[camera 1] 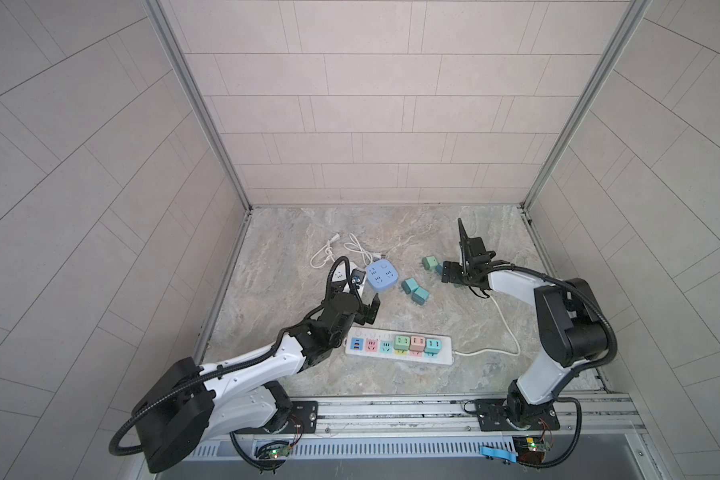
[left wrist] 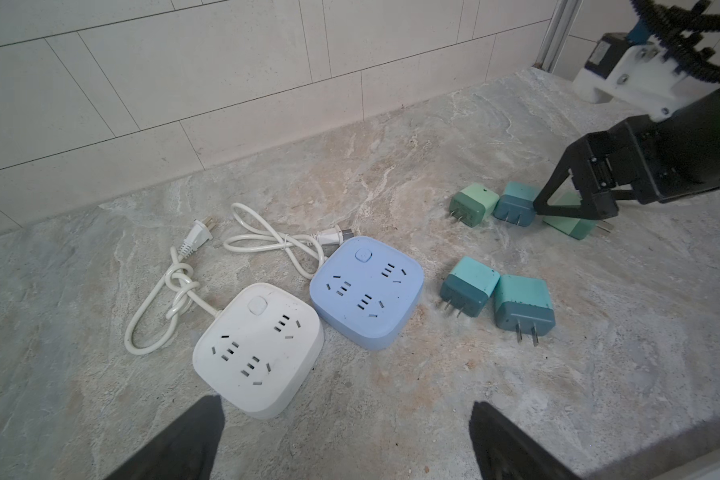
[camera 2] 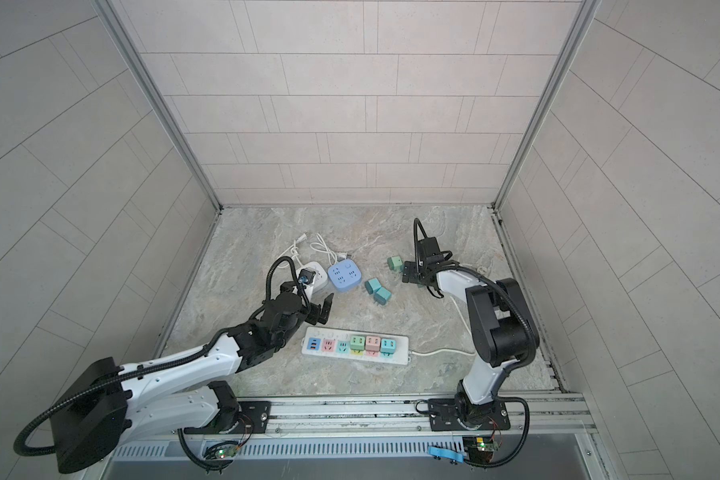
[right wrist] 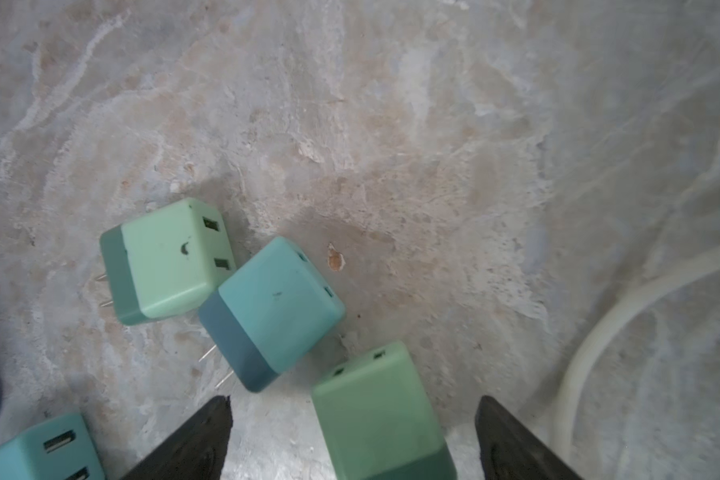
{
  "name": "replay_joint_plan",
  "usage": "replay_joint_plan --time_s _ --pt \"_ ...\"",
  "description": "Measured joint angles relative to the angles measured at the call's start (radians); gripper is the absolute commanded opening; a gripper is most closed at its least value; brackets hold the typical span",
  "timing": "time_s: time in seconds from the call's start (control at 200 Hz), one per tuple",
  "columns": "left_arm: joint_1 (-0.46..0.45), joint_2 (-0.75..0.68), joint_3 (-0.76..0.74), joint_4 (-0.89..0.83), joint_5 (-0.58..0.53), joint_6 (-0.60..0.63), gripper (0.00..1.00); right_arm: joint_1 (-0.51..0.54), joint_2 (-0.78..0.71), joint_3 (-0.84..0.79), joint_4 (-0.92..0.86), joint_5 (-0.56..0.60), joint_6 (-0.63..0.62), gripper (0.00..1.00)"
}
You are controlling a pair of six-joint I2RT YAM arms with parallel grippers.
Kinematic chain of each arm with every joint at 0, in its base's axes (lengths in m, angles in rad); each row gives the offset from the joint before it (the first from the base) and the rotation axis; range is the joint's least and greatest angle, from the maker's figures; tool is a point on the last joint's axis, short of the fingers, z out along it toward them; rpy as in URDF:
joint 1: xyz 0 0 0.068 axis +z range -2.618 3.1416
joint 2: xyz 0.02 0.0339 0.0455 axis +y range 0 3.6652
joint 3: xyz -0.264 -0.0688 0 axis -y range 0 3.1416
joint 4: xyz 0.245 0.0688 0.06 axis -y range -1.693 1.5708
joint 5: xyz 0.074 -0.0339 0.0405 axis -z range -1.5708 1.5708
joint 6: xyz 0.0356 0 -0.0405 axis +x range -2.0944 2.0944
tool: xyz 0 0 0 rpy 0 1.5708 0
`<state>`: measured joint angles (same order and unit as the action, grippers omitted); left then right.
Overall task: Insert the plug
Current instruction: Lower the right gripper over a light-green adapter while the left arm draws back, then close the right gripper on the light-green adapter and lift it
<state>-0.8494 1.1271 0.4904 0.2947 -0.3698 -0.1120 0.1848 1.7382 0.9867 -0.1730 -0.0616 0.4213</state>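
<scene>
left gripper (left wrist: 348, 415) hanging released, empty, just short of white socket (left wrist: 258, 349) and blue socket (left wrist: 366, 291), probably waiting to steady one. strip (camera 1: 443, 354) lying near front, three cubes (camera 1: 417, 344) seated. right gripper (right wrist: 354, 405) hovering, jaws spread, straddling green plug (right wrist: 375, 415) lying sideways on table (right wrist: 433, 124), not touching, probably lining up a pinch.

Right gripper (right wrist: 352, 401), jaws spread, flanks a green plastic cube plug (right wrist: 375, 415) on mottled stone tabletop (right wrist: 391, 124); mint cube plug (right wrist: 167, 262) touches teal cube plug (right wrist: 275, 307).
</scene>
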Motion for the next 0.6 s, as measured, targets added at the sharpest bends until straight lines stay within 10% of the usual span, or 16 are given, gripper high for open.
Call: replay_joint_plan --time_s 0.595 --pt "0.000 -0.005 0.011 -0.018 -0.009 0.015 1.00 0.075 0.039 0.066 -0.130 0.086 -0.029 0.76"
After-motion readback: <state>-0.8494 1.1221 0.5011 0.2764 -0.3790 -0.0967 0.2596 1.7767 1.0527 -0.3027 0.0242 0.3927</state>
